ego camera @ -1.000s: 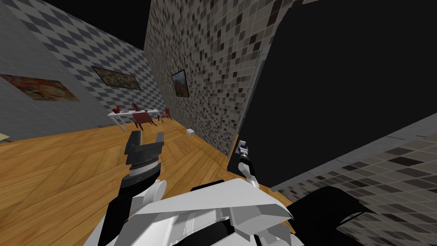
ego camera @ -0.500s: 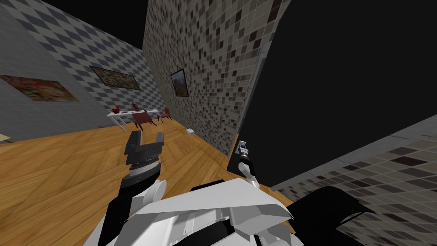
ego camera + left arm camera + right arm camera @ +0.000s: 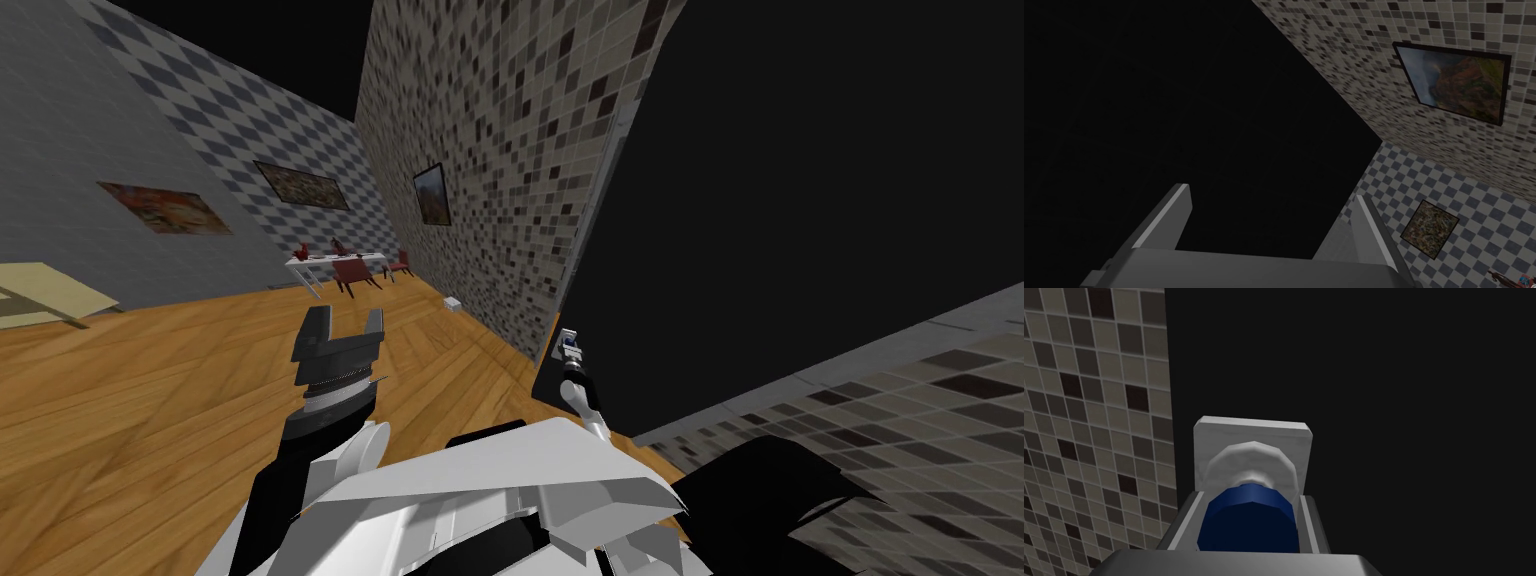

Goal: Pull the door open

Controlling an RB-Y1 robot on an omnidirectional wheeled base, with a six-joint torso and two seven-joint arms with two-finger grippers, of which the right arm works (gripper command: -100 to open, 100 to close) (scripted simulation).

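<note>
A robot stands close against a black door point(image 3: 800, 200) set in a mosaic-tiled wall point(image 3: 480, 180). Its right gripper point(image 3: 1249, 504) is clamped on the door's blue knob point(image 3: 1249, 525), one finger pressing each side, just in front of the grey plate point(image 3: 1254, 438) that carries it. The left gripper point(image 3: 342, 325) hangs over the wood floor point(image 3: 150, 400), fingers apart, holding nothing. The knob is round, so a pull may slide the fingers off it. The door could also swing into the robot, which stands very near.
</note>
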